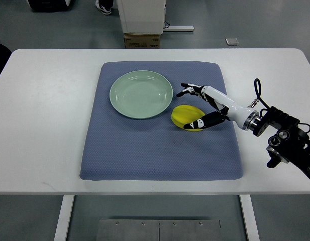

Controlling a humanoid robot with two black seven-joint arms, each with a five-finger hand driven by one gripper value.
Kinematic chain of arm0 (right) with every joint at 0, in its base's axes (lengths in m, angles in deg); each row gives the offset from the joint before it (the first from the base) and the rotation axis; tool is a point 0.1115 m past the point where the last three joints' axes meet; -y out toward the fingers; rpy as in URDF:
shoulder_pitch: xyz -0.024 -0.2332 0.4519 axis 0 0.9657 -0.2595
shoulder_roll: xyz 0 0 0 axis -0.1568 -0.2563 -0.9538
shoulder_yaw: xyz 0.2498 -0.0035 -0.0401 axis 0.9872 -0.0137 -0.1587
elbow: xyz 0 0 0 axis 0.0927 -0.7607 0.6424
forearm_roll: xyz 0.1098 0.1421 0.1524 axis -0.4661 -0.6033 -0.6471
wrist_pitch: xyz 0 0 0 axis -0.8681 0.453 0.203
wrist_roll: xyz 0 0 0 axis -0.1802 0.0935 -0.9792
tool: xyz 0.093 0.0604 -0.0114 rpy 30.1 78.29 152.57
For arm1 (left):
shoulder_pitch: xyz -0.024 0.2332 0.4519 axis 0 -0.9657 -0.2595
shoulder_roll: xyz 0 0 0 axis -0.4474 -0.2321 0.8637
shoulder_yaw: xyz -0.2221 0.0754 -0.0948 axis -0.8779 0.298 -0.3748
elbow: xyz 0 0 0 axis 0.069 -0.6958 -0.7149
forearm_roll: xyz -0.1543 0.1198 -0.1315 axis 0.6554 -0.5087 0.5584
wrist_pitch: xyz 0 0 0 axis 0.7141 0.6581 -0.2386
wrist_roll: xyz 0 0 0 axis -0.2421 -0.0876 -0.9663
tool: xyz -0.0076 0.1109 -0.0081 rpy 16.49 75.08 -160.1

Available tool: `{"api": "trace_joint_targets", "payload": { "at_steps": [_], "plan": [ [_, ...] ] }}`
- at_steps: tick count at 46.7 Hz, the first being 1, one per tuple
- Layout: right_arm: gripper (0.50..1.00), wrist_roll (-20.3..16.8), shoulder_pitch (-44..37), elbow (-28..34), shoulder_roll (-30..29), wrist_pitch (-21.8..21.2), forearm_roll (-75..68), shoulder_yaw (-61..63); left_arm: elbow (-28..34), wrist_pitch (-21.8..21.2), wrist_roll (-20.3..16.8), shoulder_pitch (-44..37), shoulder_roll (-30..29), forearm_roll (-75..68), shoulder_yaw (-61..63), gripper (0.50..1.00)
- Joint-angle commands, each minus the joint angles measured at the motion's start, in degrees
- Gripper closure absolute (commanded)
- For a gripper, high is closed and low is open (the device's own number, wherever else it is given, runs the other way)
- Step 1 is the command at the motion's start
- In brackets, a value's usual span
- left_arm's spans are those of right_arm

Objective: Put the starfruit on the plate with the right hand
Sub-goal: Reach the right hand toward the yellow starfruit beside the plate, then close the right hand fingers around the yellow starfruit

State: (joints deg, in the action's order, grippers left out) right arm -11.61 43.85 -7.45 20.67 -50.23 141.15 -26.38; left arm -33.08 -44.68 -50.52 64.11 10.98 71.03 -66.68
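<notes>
- The fingers (196,124) of the right hand (205,106) are spread apart: one dark-tipped set lies against the near side of the starfruit (185,115), the other reaches past its far side without closing on it.
- The yellow starfruit lies on the blue mat (144,150), just beside the right rim of the pale green plate (119,95), not on it.
- The black forearm runs from the picture's right edge.
- The mat covers the middle of the white worktop (44,125).
</notes>
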Motion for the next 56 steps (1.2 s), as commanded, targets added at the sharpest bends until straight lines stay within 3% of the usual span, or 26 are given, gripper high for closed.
{"api": "trace_joint_targets", "payload": {
  "at_steps": [1,19,31,56],
  "plan": [
    [0.507,0.0,0.0,-0.2,0.1,0.1,0.6,-0.3,0.0,0.0,0.0,0.0,0.0,0.0,0.0,0.500],
    [0.515,-0.2,-0.1,-3.5,0.1,2.9,2.6,-2.2,0.0,0.0,0.0,0.0,0.0,0.0,0.0,0.500],
    [0.553,-0.2,0.0,-5.2,0.0,3.2,2.7,-2.2,0.0,0.0,0.0,0.0,0.0,0.0,0.0,0.500],
    [0.716,-0.1,0.0,-8.1,0.0,3.7,2.8,-2.4,0.0,0.0,0.0,0.0,0.0,0.0,-0.1,0.500]
  ]
}}
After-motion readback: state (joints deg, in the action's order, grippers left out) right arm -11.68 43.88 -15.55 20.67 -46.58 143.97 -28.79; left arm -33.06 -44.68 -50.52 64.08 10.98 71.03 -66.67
